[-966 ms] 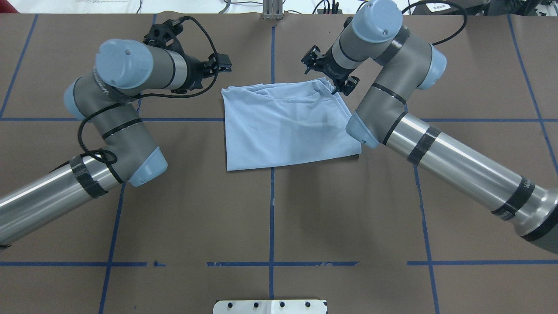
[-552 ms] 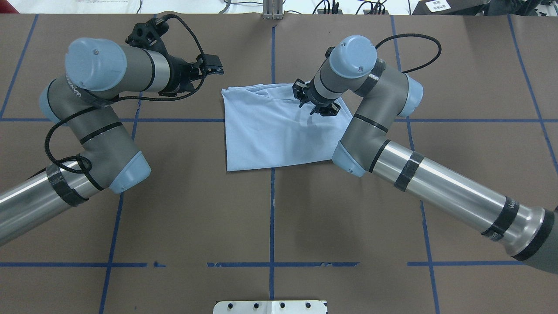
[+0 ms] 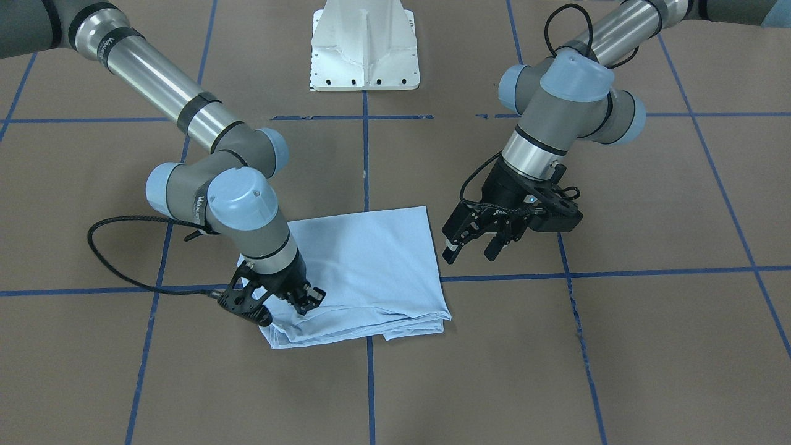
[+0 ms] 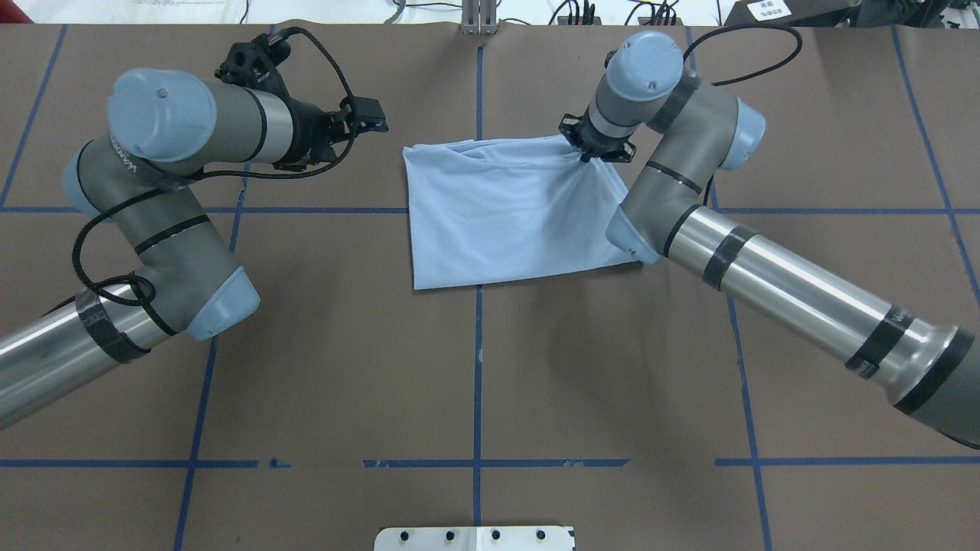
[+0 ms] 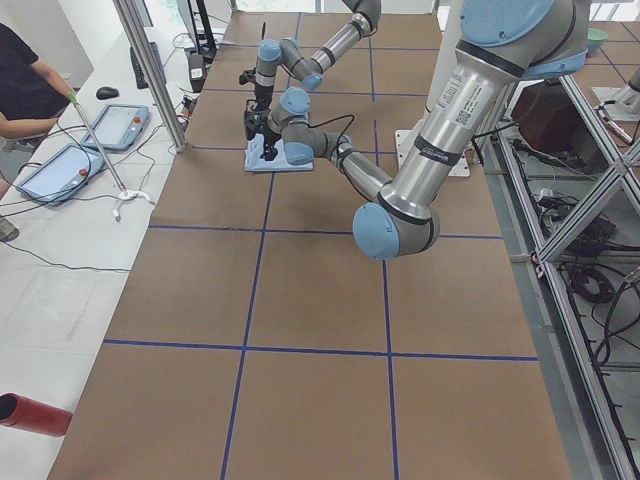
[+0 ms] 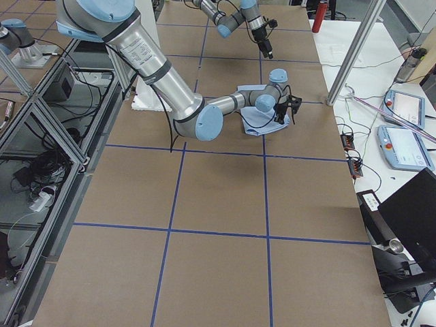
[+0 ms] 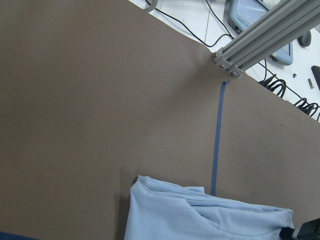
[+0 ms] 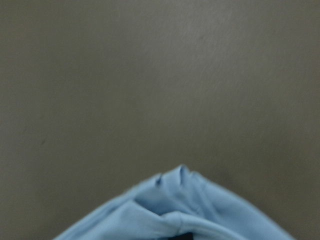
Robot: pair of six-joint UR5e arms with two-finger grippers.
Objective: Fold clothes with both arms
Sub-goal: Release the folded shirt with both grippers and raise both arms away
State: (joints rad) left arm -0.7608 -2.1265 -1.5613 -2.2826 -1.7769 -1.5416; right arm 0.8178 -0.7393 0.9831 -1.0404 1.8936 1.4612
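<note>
The pale blue T-shirt (image 4: pixel 513 214) lies folded into a rough rectangle on the brown table, also in the front view (image 3: pixel 371 266). My right gripper (image 4: pixel 598 145) is shut on the shirt's far right corner, and the cloth is drawn taut toward it. In the front view it (image 3: pixel 281 306) presses into that corner. The right wrist view shows the bunched cloth (image 8: pixel 175 215) pinched at the bottom edge. My left gripper (image 4: pixel 369 119) is open and empty, above the table just left of the shirt's far left corner; its jaws stand apart in the front view (image 3: pixel 473 250). The print and collar are hidden.
The white pedestal base (image 3: pixel 364 49) stands at the robot's side of the table. Blue tape lines (image 4: pixel 478 367) cross the brown surface. An aluminium post (image 4: pixel 479 19) stands at the far edge. An operator (image 5: pixel 30 90) and tablets (image 5: pixel 115 125) are beyond that edge.
My right gripper came down onto the shirt, closed on it and moved back toward the far right, pulling the shirt a little to the right. My left gripper drew slightly left.
</note>
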